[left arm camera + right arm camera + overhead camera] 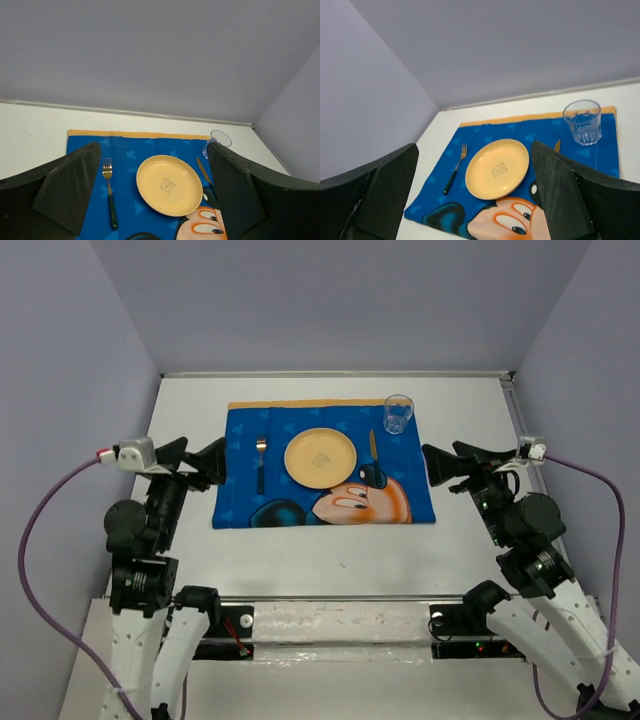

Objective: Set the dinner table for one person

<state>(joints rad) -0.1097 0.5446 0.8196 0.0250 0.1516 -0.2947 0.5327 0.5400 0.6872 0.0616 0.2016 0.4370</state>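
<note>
On the white dinner table [330, 560] lies a blue Mickey Mouse placemat [300, 508]. A yellow plate [319, 456] sits at its middle, with a dark-handled fork [261, 464] to its left and a knife [374, 448] to its right. A clear glass [398, 413] stands at the mat's far right corner. My left gripper [214, 466] hovers open at the mat's left edge, holding nothing. At the right edge my right gripper [436, 466] is also open and holds nothing. The left wrist view shows the plate [169, 185] and fork [110, 192] between wide black fingers [75, 190]. The right wrist view shows the plate [497, 168] and glass [582, 121].
Grey walls enclose the table on the far, left and right sides. A metal rail [330, 615] runs along the near edge by the arm bases. Purple cables [40, 530] loop beside both arms. Bare white tabletop [30, 145] surrounds the mat.
</note>
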